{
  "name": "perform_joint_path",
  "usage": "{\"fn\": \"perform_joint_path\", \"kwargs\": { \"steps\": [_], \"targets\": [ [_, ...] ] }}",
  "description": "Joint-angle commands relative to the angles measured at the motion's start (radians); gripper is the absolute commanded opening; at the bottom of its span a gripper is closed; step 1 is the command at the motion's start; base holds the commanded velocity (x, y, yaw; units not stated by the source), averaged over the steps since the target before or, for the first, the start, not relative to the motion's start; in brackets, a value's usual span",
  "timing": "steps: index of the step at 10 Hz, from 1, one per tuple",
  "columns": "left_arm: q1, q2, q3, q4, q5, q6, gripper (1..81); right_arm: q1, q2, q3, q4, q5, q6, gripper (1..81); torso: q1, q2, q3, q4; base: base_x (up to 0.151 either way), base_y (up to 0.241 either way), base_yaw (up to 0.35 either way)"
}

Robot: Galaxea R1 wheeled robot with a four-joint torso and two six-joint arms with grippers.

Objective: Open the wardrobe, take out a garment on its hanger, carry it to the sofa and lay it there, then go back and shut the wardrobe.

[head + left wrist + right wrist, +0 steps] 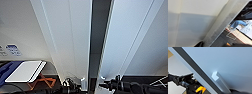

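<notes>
Wardrobe (pixel 75 37) right in front, doors parted by a narrow dark gap, left gripper (pixel 68 83) and right gripper (pixel 112 82) at the paired handles (pixel 220 79), finger state can't tell; opening barely begun, garment, sofa and closing all left.

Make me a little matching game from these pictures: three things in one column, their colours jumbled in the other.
Things:
1. wardrobe doors
2. gap between the doors
3. crossed frame near the floor

Colours:
a. orange
b. white
c. dark

Pairs: 1-b, 2-c, 3-a
</notes>
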Motion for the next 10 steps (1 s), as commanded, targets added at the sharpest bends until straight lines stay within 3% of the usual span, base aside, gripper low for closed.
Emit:
{"fn": "perform_joint_path", "kwargs": {
  "steps": [1,10],
  "targets": [
    [-0.034,0.036,0.336,-0.054,-0.009,-0.018,81.1,0.041,0.007,0.115,0.021,-0.205,0.036,81.1,0.000,0.000,0.000,0.000,0.000,0.000,0.000],
    [0.073,-0.126,0.454,-0.001,-0.009,-0.018,81.1,-0.014,-0.082,0.166,0.008,-0.205,0.033,81.1,0.000,0.000,0.000,0.000,0.000,0.000,0.000]
  ]
}}
